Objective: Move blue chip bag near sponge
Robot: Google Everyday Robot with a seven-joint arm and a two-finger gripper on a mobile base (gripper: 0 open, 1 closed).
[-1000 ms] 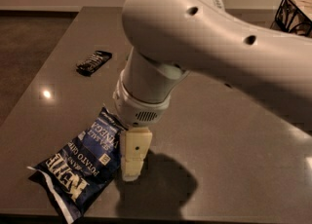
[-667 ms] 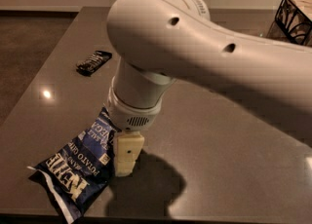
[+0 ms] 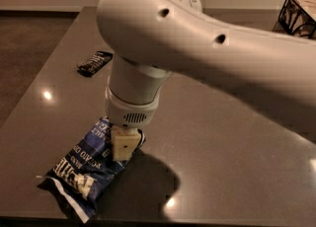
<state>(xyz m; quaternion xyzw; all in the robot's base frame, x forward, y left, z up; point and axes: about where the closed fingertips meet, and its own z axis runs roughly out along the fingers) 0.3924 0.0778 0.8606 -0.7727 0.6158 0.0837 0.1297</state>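
The blue chip bag (image 3: 84, 171) lies flat near the front left edge of the dark table (image 3: 222, 142), crinkled, with white lettering. My gripper (image 3: 123, 144) points straight down at the bag's upper right end, touching or just above it. The big white arm fills the upper middle and right of the camera view. The sponge is hidden or out of view.
A small black snack bar wrapper (image 3: 95, 62) lies at the back left of the table. A dark wire basket (image 3: 298, 14) stands at the far right back corner. The table's front edge runs just below the bag.
The arm has swung left and the gripper has come down from beside the bag's right edge onto the bag's upper right end. The bag has shifted slightly to the right.
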